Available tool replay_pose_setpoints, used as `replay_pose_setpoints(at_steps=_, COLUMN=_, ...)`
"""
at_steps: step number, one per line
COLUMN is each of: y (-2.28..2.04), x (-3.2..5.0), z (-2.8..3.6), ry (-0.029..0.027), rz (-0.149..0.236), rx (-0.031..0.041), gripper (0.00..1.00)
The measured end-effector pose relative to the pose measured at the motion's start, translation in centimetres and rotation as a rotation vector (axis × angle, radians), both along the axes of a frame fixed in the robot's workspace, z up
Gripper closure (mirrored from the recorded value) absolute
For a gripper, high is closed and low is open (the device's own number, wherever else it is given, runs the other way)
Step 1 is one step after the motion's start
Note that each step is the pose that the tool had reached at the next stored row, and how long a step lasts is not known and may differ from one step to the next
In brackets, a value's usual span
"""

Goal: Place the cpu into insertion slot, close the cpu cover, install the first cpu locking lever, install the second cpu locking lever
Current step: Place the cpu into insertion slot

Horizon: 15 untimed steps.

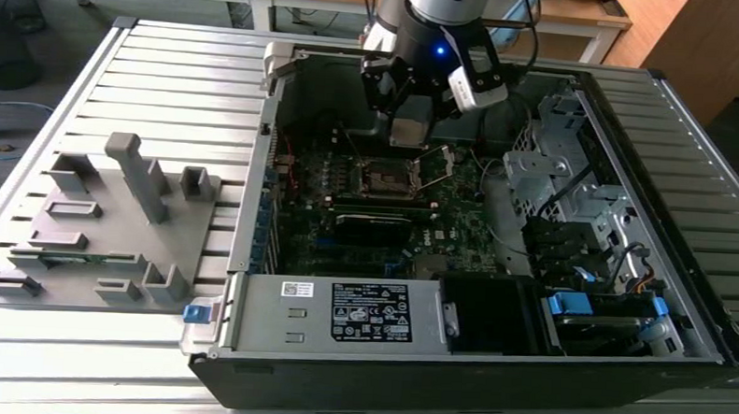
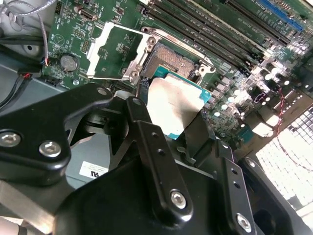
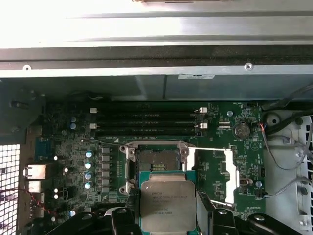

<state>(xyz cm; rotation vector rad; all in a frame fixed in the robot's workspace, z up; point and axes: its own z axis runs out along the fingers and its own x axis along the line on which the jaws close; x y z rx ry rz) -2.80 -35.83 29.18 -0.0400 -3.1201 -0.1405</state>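
My gripper (image 3: 167,211) is shut on the cpu (image 3: 167,203), a flat square chip with a dull metallic top held by two opposite edges between black fingers (image 3: 126,218). The cpu hangs a little above the motherboard, just short of the insertion slot (image 3: 155,164), which lies bare and open. The cpu cover (image 3: 229,169), a silvery frame, is flipped open to one side of the slot. In the second wrist view the cpu (image 2: 175,103) sits just off the slot (image 2: 172,59), with the cover (image 2: 115,51) beside it. In the exterior view the gripper (image 1: 406,134) hovers just beyond the slot (image 1: 389,178).
The open computer case (image 1: 251,211) lies on a slatted metal table. Long memory slots (image 3: 146,122) run past the socket, and a thin metal lever (image 3: 102,142) lies next to it. A power supply (image 1: 340,313), a drive cage (image 1: 571,178) and a grey parts fixture (image 1: 107,224) stand around.
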Motion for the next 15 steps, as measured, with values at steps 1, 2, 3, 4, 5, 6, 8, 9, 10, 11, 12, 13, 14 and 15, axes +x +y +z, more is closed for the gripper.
replay_pose_setpoints(at_steps=1, y=0.00, x=0.00, z=-0.14, ry=0.0001, rz=0.000, rx=-0.0002, gripper=0.46)
replay_pose_setpoints(at_steps=2, y=0.00, x=-0.02, z=-0.31, ry=0.0002, rz=0.000, rx=-0.0003, gripper=0.46)
replay_pose_setpoints(at_steps=3, y=0.00, x=-0.06, z=-0.51, ry=0.0001, rz=0.000, rx=-0.0002, gripper=0.46)
replay_pose_setpoints(at_steps=4, y=0.00, x=-0.09, z=-0.68, ry=0.0001, rz=0.000, rx=-0.0003, gripper=0.46)
replay_pose_setpoints(at_steps=5, y=0.00, x=-0.13, z=-0.86, ry=0.0002, rz=0.000, rx=-0.0005, gripper=0.46)
replay_pose_setpoints(at_steps=6, y=0.00, x=-0.16, z=-1.03, ry=0.0002, rz=0.001, rx=-0.0004, gripper=0.46)
replay_pose_setpoints(at_steps=8, y=0.00, x=-0.24, z=-1.29, ry=0.0001, rz=0.002, rx=0.0001, gripper=0.46)
replay_pose_setpoints(at_steps=9, y=0.00, x=-0.28, z=-1.41, ry=0.0001, rz=0.002, rx=0.0006, gripper=0.46)
replay_pose_setpoints(at_steps=10, y=0.00, x=-0.31, z=-1.55, ry=0.0001, rz=0.003, rx=0.0013, gripper=0.46)
replay_pose_setpoints(at_steps=11, y=0.00, x=-0.37, z=-1.70, ry=-0.0004, rz=0.004, rx=0.0018, gripper=0.46)
replay_pose_setpoints(at_steps=12, y=0.00, x=-0.40, z=-1.86, ry=-0.0011, rz=0.004, rx=0.0022, gripper=0.46)
replay_pose_setpoints(at_steps=13, y=0.00, x=-0.41, z=-2.03, ry=-0.0018, rz=0.004, rx=0.0023, gripper=0.46)
replay_pose_setpoints(at_steps=14, y=0.00, x=-0.42, z=-2.18, ry=-0.0023, rz=0.005, rx=0.0023, gripper=0.46)
replay_pose_setpoints(at_steps=15, y=0.00, x=-0.42, z=-2.36, ry=-0.0028, rz=0.005, rx=0.0023, gripper=0.46)
